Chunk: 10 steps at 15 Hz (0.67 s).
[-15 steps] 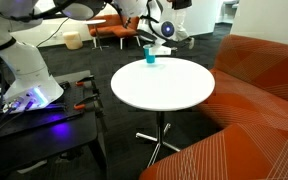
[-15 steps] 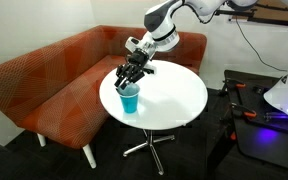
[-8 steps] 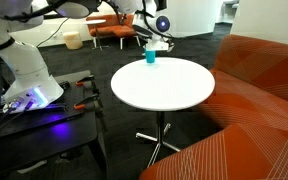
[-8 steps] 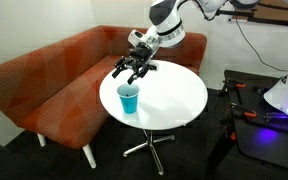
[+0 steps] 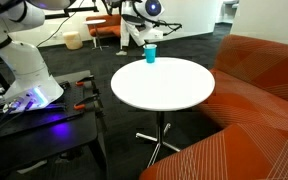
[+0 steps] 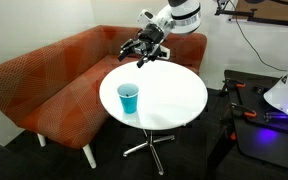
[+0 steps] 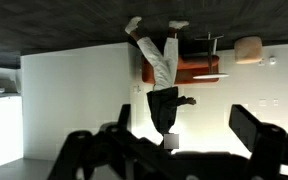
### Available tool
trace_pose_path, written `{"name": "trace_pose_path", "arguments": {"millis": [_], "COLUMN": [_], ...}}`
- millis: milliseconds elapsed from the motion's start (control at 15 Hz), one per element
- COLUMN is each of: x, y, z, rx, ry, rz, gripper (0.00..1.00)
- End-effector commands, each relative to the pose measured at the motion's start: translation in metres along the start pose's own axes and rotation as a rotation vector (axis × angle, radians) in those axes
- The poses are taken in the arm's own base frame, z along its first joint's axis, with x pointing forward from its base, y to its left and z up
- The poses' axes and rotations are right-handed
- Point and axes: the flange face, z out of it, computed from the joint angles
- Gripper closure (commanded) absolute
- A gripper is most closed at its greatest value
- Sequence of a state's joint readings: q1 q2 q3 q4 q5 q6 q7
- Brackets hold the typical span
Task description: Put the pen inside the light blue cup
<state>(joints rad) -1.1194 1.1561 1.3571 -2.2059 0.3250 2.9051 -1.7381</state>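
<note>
The light blue cup point(image 5: 150, 55) point(image 6: 129, 98) stands upright on the round white table point(image 5: 169, 90) point(image 6: 169, 95), near its edge. My gripper point(image 5: 150, 38) point(image 6: 138, 51) hangs well above the cup and off to the side, tilted, with its dark fingers point(image 6: 127, 49) spread apart and nothing between them. In the wrist view, which is upside down, the gripper point(image 7: 179, 150) shows only wide-set dark fingers point(image 7: 256, 135) against a room wall. The pen shows in no view. The cup's inside is too small to make out.
An orange sofa point(image 6: 54, 85) point(image 5: 254, 100) curves round the table. A black bench point(image 5: 44, 120) with the robot base, a purple light and red-handled tools point(image 5: 86, 104) stands beside it. A person point(image 7: 162, 70) stands far off in the wrist view.
The gripper has opened and risen from right over the cup, swinging up and away from it. The cup has stayed in place.
</note>
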Motion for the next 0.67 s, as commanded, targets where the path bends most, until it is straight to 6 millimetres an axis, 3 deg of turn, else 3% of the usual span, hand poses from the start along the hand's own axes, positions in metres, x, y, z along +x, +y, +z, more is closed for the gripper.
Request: {"name": "trace_pose_path", "arguments": {"millis": [0, 133, 200, 600], "x": [0.022, 0.028, 0.021, 0.018], "y": [-0.028, -0.039, -0.022, -0.022], "z": [-0.025, -0.038, -0.023, -0.022], "rx": [-0.017, -0.004, 0.007, 0.012], "ry": [-0.025, -0.025, -0.008, -0.016], "rz": [-0.047, -0.083, -0.066, -0.071], "gripper": [0.0, 0.0, 0.0, 0.0]}}
